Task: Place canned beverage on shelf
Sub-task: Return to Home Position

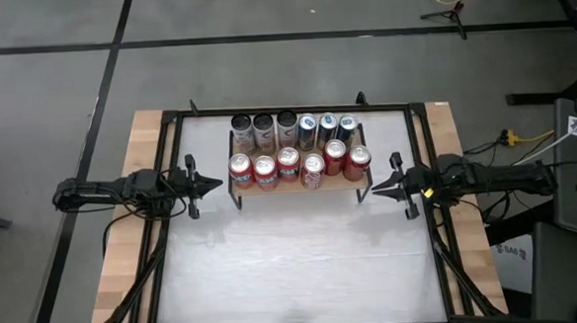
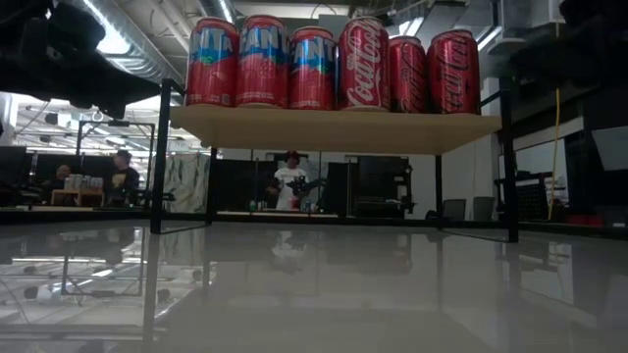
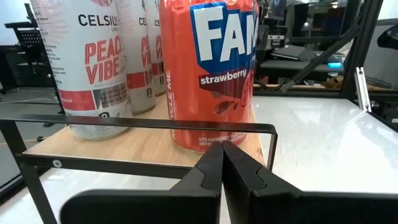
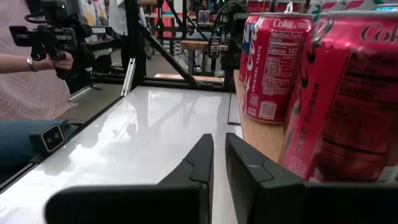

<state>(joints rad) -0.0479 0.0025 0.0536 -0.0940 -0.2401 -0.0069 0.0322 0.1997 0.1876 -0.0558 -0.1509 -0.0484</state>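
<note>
White glossy table (image 1: 294, 270): light wood plank shelf on black metal frame (image 2: 334, 127) at 12 o'clock, twelve cans on it. At shelf's 9 left gripper (image 1: 215, 185), at 3 right gripper (image 1: 375, 189); both pinched together, empty. Front row: red "Fanta strawberry" cans (image 2: 262, 61), red "Coca-Cola" cans (image 2: 364, 64). Behind: white "Celsius Peach Vibe" can (image 3: 93, 62).

A glossy white surface (image 1: 294, 265) is framed by wooden edges (image 1: 117, 279); a person (image 2: 291, 183) is seen in the room beyond.
</note>
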